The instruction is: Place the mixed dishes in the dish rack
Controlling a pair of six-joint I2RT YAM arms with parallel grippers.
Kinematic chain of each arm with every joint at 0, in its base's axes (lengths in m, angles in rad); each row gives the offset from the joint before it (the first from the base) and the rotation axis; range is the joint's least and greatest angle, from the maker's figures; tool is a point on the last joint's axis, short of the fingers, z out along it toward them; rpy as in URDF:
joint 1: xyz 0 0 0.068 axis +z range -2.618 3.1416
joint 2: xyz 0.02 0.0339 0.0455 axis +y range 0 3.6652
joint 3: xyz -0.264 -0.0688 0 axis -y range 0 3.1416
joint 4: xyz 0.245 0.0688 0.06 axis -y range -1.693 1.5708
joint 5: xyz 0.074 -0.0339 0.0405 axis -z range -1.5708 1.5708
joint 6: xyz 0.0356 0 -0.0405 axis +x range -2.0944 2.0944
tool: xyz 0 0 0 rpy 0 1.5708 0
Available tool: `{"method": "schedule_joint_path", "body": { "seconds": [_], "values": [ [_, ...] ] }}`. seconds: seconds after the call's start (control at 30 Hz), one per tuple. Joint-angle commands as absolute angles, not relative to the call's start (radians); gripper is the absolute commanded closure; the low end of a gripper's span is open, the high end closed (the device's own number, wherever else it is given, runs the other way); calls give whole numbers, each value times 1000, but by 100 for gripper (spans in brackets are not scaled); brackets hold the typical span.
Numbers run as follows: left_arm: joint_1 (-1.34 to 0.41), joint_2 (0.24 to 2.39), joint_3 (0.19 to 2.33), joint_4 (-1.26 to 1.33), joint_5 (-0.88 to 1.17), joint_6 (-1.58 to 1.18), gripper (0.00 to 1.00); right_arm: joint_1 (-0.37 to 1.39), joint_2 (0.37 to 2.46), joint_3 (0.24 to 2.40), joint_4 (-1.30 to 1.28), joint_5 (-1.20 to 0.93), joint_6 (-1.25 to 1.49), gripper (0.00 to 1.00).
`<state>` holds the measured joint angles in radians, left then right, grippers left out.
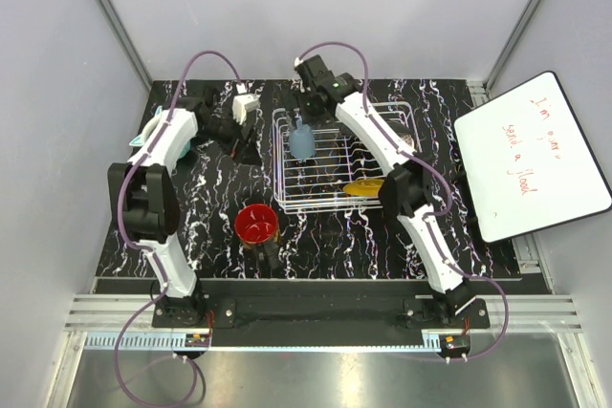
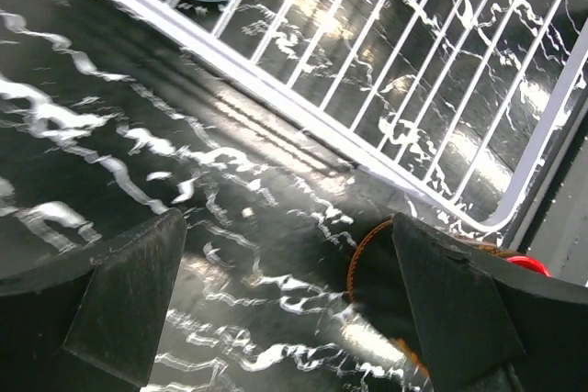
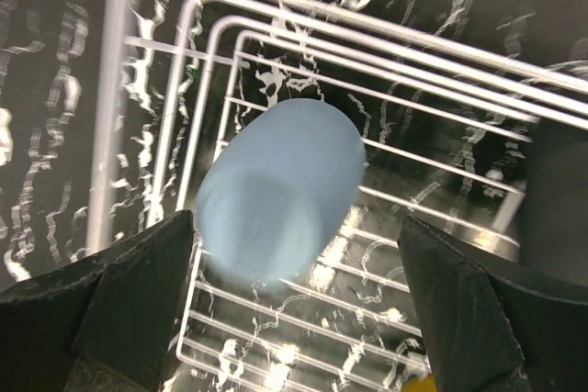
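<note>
- The right gripper hangs over the rack with its two fingers spread wide, and it pinches nothing.
- The blue cup is straight below this hand, in the gap between the fingers. It is inside the rack, near a corner of the wire wall. The wrist picture is blurred, so I cannot tell if the cup stands or lies.
- The yellow plate is also in the rack, well behind this hand, toward the elbow of the same arm.
- The left gripper is open too and empty. It is low over the table, with the outer wire of the rack just ahead of it.
- The mug with the red inside stands on the table outside the rack. It is close to the left hand, and one finger partly hides it.
- I judge that the cup is loaded and that the mug is a likely next piece.
- The mug looks like glazed ceramic, so it is probably stiff, rather heavy for its size and slippery. It can chip if it knocks the wire.
- A good hold would be on the rim, one finger inside and one outside the wall, away from the handle. The pinch must be firm, and the mug should go down slowly between the wires.
</note>
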<state>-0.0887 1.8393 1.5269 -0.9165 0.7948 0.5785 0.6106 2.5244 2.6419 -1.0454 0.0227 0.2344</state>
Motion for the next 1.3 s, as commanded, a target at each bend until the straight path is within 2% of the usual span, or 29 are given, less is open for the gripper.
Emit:
{"method": "schedule_joint_path", "body": {
  "seconds": [0.0, 0.13, 0.2, 0.3, 0.33, 0.5, 0.83, 1.0, 1.27],
  "values": [
    [-71, 1806, 1617, -1041, 788, 655, 1, 629, 2329, 2635, -1071, 100, 201, 0],
    [-77, 1737, 1612, -1213, 750, 790, 1, 647, 2203, 2577, -1111, 144, 207, 0],
    [-84, 1704, 1538, -1299, 709, 874, 1, 655, 2143, 2534, -1112, 149, 218, 0],
    [-120, 1596, 1406, -1325, 617, 928, 1, 664, 1948, 2374, -1054, 140, 236, 0],
    [-152, 1577, 1317, -1322, 605, 934, 1, 667, 1901, 2258, -1027, 140, 239, 0],
    [-215, 1494, 1178, -1249, 594, 894, 1, 669, 1659, 1993, -937, 152, 274, 0],
    [-258, 1600, 1078, -1051, 584, 842, 1, 669, 1344, 1579, -894, 158, 383, 0],
    [-265, 1687, 1069, -983, 598, 827, 1, 669, 1214, 1485, -937, 167, 452, 0],
    [-267, 1689, 1034, -940, 603, 836, 3, 669, 1169, 1424, -956, 138, 494, 0]
  ]
}}
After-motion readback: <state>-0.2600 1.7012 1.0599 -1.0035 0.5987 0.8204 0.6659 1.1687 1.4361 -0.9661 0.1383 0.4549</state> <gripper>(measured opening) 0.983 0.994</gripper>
